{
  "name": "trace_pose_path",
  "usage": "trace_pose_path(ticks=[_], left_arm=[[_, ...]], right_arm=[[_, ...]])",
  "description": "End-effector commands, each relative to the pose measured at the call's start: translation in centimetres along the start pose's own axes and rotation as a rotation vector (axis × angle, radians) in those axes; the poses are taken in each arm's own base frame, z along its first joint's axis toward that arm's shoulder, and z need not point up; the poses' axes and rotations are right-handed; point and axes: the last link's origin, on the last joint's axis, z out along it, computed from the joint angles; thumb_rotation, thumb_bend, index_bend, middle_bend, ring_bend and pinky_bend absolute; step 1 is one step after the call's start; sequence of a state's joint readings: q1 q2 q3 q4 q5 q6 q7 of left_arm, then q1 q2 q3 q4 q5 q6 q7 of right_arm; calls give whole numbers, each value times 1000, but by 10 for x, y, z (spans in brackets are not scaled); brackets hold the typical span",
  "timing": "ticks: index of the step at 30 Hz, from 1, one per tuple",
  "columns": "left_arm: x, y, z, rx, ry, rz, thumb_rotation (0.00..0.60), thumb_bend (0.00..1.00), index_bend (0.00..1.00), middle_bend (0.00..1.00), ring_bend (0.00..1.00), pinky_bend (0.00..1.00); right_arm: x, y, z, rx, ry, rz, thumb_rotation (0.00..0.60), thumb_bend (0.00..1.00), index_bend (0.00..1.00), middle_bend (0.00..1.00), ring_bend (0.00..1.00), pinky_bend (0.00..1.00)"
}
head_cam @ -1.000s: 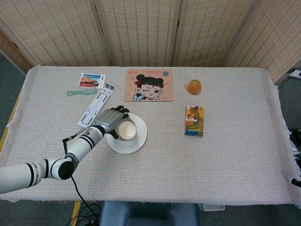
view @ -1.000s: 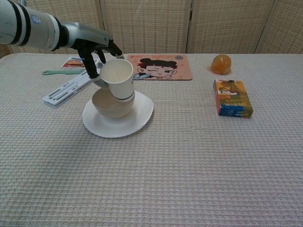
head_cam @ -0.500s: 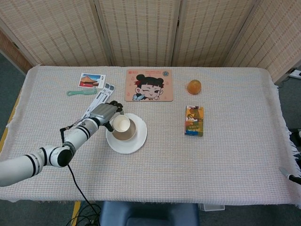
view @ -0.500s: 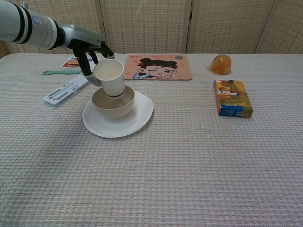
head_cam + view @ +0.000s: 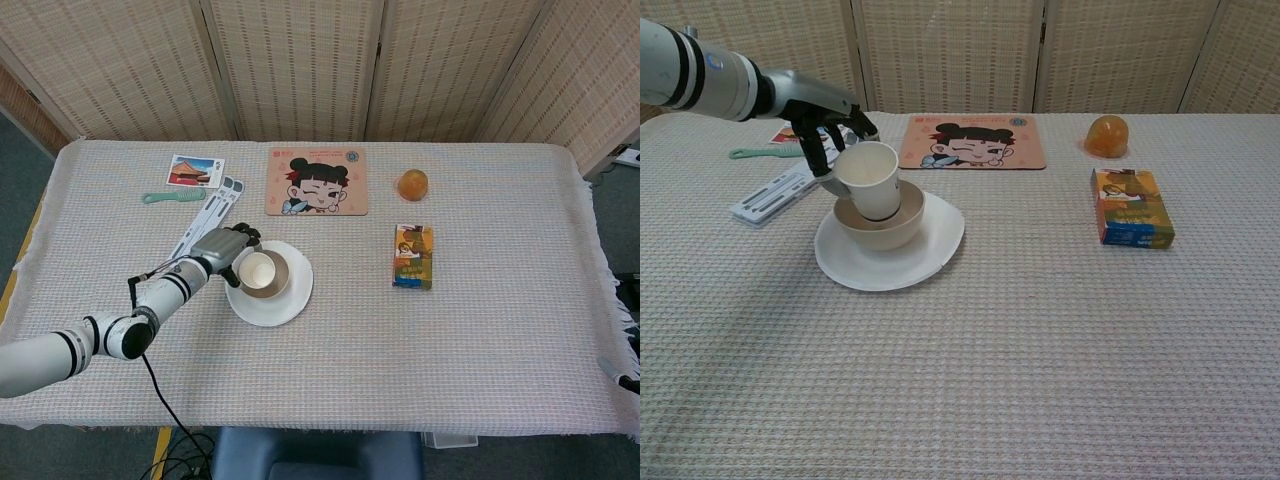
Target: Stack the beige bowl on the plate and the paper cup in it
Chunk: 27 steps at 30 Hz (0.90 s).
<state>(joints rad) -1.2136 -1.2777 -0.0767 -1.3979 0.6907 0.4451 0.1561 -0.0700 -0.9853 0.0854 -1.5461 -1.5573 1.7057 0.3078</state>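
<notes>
A white plate (image 5: pixel 288 303) (image 5: pixel 930 255) lies left of the table's middle. The beige bowl (image 5: pixel 281 275) (image 5: pixel 902 228) sits on it. The paper cup (image 5: pixel 256 271) (image 5: pixel 870 178) stands upright with its base down inside the bowl, leaning slightly left. My left hand (image 5: pixel 222 248) (image 5: pixel 820 125) grips the cup from its left side, fingers curled around the wall. The right hand just shows at the head view's right edge.
Behind the plate lie a white folded ruler (image 5: pixel 205 220) (image 5: pixel 775 190), a green comb (image 5: pixel 172 196), a postcard (image 5: pixel 195 170) and a cartoon mat (image 5: pixel 317 181) (image 5: pixel 973 141). An orange ball (image 5: pixel 413 184) (image 5: pixel 1107 136) and a colourful box (image 5: pixel 413 256) (image 5: pixel 1131 207) sit to the right.
My left hand has moved the cup left and lowered it, from tilted at the bowl's right rim to upright inside the bowl.
</notes>
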Motion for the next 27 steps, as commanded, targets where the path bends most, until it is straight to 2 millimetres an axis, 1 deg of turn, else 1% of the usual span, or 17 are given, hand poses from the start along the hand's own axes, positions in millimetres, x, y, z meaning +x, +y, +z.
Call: trace_pose_path(ticks=[1,20,23,27], left_arm=[[-1,-2,3,3,-2,9,600,258,427,165,0,201],[-14,-19,15,36,-49,-22,600,258,417,166,0,201],[-17,-20,17,36,-51,-36,600,258,401,166,0,202],[-20,-20,19,28,-36,-31,600,258,343,166,0,201]], right_arm=[[0,0,0,0,1,-1,600,120,0,0,0,0],[-2,0,1,-8,-1,-9,600,120,0,0,0,0],[-2,0,1,-9,-1,-9,600,120,0,0,0,0],[-2,0,1,-8,0,-7,600,120,0,0,0,0]])
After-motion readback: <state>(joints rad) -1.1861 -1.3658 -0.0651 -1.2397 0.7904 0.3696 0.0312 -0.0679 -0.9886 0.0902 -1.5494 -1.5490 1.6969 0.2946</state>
